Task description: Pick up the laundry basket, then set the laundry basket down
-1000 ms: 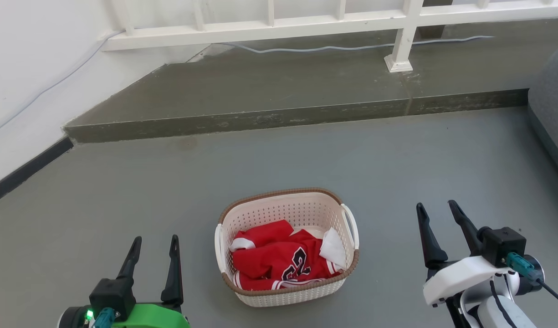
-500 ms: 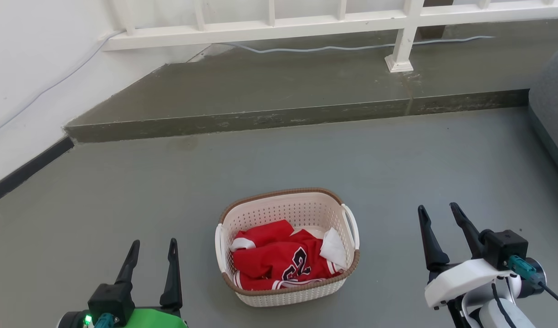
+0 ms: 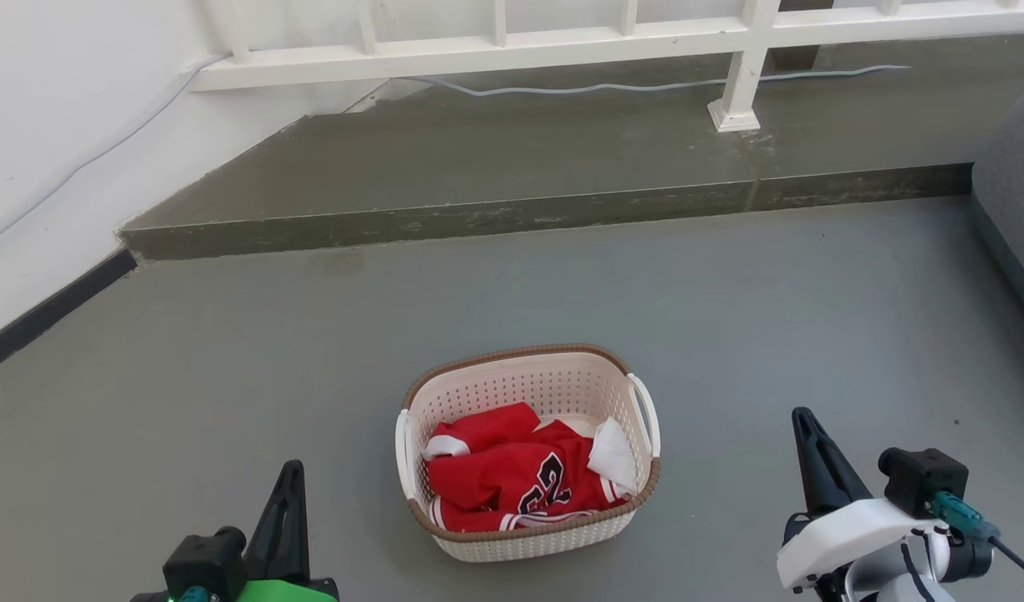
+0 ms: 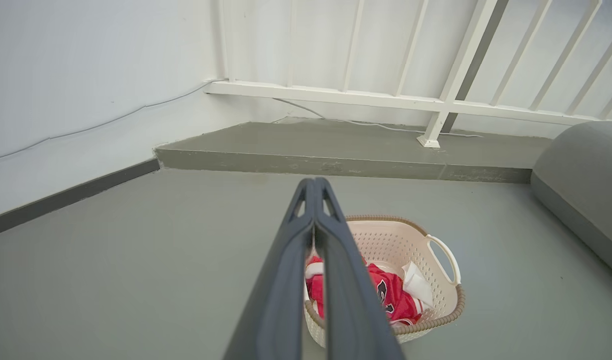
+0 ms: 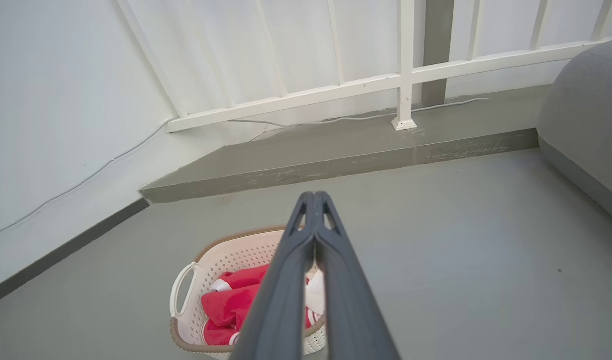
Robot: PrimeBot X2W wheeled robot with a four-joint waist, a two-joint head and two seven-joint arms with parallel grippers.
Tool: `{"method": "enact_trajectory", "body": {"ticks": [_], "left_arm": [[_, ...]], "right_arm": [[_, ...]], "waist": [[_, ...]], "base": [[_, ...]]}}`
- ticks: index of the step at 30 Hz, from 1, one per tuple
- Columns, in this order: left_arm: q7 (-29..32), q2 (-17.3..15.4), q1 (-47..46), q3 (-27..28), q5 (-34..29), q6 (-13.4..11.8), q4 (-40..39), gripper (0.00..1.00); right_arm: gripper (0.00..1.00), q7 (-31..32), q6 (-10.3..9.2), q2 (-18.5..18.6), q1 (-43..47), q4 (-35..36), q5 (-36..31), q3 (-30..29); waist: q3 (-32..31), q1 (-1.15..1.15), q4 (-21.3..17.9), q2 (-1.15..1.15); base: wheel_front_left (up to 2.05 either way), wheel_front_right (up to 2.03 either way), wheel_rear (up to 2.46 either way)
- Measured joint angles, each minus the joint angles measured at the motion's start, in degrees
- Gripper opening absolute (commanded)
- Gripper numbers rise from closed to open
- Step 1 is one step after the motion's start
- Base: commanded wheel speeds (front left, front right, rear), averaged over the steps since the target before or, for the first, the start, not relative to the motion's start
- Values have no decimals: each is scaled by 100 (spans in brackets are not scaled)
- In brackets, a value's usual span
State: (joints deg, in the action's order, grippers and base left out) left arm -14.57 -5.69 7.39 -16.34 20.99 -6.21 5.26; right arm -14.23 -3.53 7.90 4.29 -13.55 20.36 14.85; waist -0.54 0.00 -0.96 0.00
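The laundry basket (image 3: pixel 520 539) (image 4: pixel 435 305) (image 5: pixel 221 255) is cream-white perforated plastic with a brown woven-look rim and stands on the grey floor at the lower middle of the head view. A red jersey (image 3: pixel 512 481) and a white cloth (image 3: pixel 610 456) lie inside it. My left gripper (image 3: pixel 291 470) (image 4: pixel 314 182) is shut with nothing in it, low at the left, apart from the basket's left handle (image 3: pixel 402 456). To the right of the right handle (image 3: pixel 648 414), my right gripper (image 3: pixel 802 416) (image 5: pixel 313 196) is also shut and holds nothing.
A raised concrete step (image 3: pixel 512 221) crosses the floor behind the basket, with a white railing (image 3: pixel 495 46) and a grey cable (image 3: pixel 645 85) on it. A white wall (image 3: pixel 52 125) with a dark skirting runs along the left. A grey rounded cushion (image 3: pixel 1013 209) sits at the right edge.
Both grippers have gone from open to shut and have dropped lower in the head view. The basket has not moved.
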Motion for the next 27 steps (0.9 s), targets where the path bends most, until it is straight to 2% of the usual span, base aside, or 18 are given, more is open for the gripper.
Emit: {"method": "enact_trajectory", "body": {"ticks": [13, 27], "left_arm": [[155, 59, -1, 172, 1077, 142, -33, 0], [404, 69, -18, 403, 2045, 268, 14, 0]], "right_arm": [[0, 226, 121, -68, -14, 31, 1090, -221], [0, 489, 249, -141, -49, 32, 1979, -506]], "waist": [[14, 0, 11, 0], [26, 0, 22, 0]], "base": [[0, 0, 0], [0, 0, 0]]}}
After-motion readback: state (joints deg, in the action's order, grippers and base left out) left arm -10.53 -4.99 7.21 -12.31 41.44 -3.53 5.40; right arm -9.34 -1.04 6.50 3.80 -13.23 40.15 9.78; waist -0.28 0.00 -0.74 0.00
